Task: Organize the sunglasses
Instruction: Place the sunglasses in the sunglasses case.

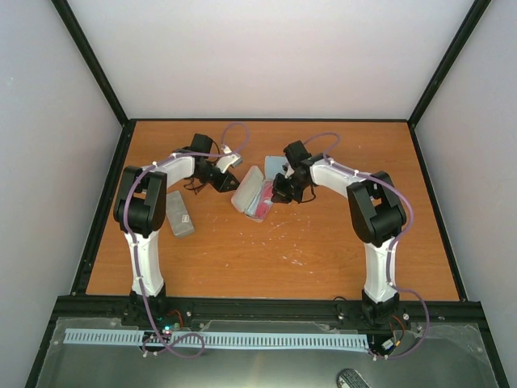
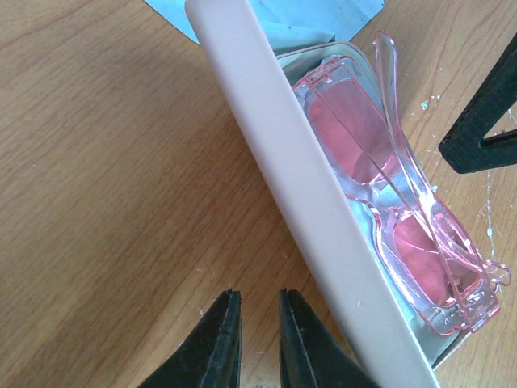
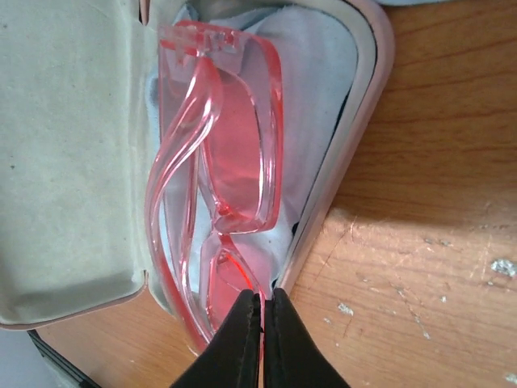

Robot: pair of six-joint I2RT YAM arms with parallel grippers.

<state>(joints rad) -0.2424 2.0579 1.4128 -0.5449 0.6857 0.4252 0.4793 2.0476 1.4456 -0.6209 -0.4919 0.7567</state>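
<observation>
The red-orange sunglasses point(image 3: 242, 137) lie folded in the open pink case point(image 3: 355, 145), also seen in the left wrist view point(image 2: 347, 121) and from above point(image 1: 263, 204). My right gripper point(image 3: 264, 295) is shut and empty just right of them, at the case's rim; from above it sits at the case's right side point(image 1: 279, 194). My left gripper point(image 2: 258, 295) is slightly open and empty, low over the wood just left of the case's raised lid point(image 2: 299, 186); from above it is at the case's left point(image 1: 226, 182). The dark brown pair is out of view.
A closed grey case point(image 1: 179, 212) lies on the table by the left arm. A light blue cloth point(image 1: 275, 165) lies just behind the open case, also in the left wrist view point(image 2: 323, 16). The table's black frame point(image 1: 105, 202) runs along the sides.
</observation>
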